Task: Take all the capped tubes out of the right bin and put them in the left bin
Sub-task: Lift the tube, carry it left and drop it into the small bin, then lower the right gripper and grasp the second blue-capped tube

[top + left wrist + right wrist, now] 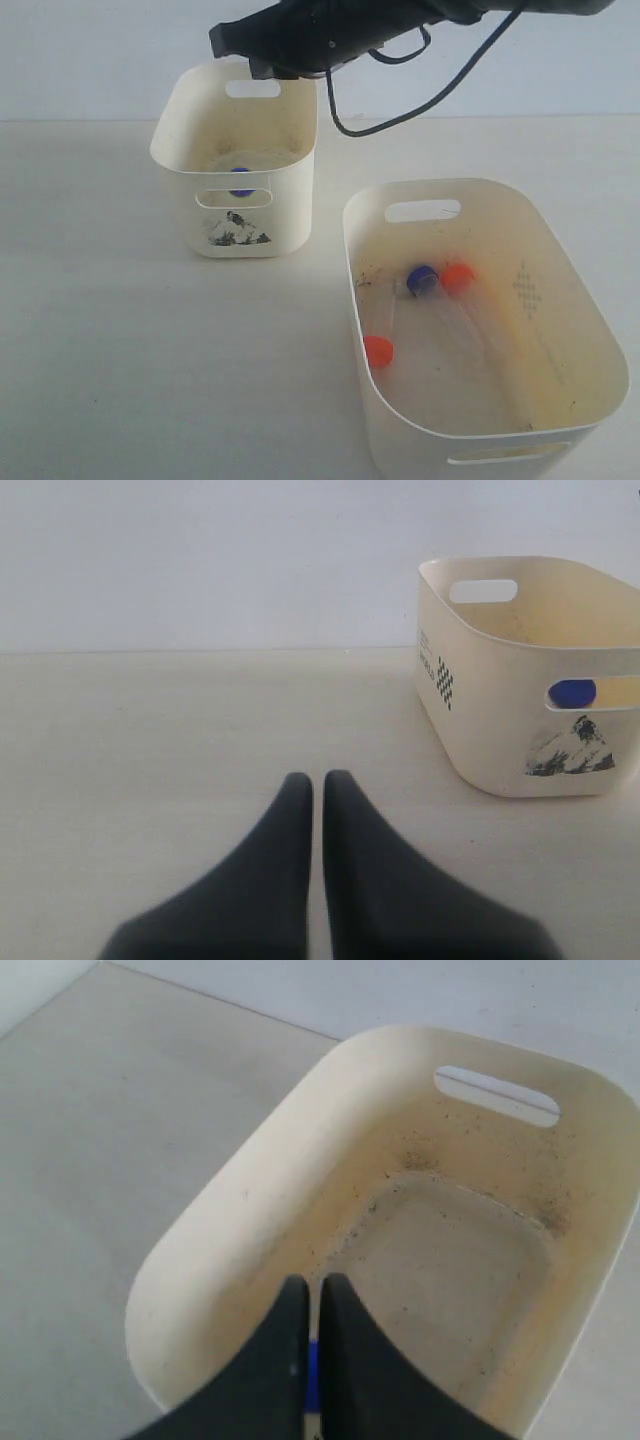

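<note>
Above left bin (175,135): right arm (330,30), glossy black housing, chunky and blunt-ended. Thin black cable (350,132) running off it, looping down just beside left bin's rim. right gripper (315,1282): two matte black fingers (350,1360), broad at base, tapering to rounded tips. left gripper (318,778): same matte black tapered pair, smooth faces.

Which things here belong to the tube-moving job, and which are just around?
Job: left bin, one blue-capped tube inside; right bin, holding three capped tubes; right gripper.
Other: left gripper, black cable, table.
</note>
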Action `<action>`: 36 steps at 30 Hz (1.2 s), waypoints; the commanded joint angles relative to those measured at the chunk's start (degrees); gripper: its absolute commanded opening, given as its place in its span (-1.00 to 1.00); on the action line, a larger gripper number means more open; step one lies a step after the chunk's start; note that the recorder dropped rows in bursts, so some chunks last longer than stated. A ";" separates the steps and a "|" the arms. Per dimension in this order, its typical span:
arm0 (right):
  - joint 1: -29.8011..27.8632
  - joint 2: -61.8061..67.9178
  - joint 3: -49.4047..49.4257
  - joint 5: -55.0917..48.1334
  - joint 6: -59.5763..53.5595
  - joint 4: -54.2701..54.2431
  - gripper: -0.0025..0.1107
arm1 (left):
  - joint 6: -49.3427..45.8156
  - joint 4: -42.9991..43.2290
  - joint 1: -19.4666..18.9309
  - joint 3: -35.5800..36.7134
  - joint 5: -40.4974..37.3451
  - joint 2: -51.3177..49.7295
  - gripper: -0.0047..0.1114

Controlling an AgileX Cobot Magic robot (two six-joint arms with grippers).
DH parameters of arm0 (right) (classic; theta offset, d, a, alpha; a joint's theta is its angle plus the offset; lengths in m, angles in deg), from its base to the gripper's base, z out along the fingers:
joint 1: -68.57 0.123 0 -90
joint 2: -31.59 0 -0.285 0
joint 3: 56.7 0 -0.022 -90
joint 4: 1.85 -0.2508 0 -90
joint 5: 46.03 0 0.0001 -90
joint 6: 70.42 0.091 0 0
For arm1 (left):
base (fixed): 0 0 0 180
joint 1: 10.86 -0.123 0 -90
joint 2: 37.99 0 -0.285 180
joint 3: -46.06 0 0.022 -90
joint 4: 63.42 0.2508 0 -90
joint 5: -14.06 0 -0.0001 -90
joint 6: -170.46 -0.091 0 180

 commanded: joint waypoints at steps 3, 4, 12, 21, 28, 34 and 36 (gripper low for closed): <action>-0.04 -6.10 -0.50 -9.14 8.14 10.90 -0.96 | 0.48 0.11 -0.06 -0.16 0.08 0.19 -0.84; -0.04 -7.14 -0.50 -10.66 10.37 14.00 -0.96 | 0.48 0.11 -0.06 -0.16 0.08 0.19 -0.84; -0.04 -15.37 -0.15 -28.77 20.14 31.10 -0.96 | 0.48 0.11 -0.06 -0.16 0.08 0.19 -0.84; -0.04 -18.11 4.08 -44.11 26.47 35.67 -0.96 | 0.48 0.11 -0.06 -0.16 0.08 0.19 -0.84; -0.04 -21.54 18.03 -35.61 29.94 35.52 -0.96 | 0.48 0.11 -0.06 -0.16 0.08 0.19 -0.84; -0.04 -24.12 28.39 -25.48 31.17 31.55 -0.96 | 0.48 0.11 -0.06 -0.16 0.08 0.19 -0.84; -0.04 -24.12 30.72 -23.02 31.17 30.74 -0.96 | 0.48 0.11 -0.06 -0.16 0.08 0.19 -0.84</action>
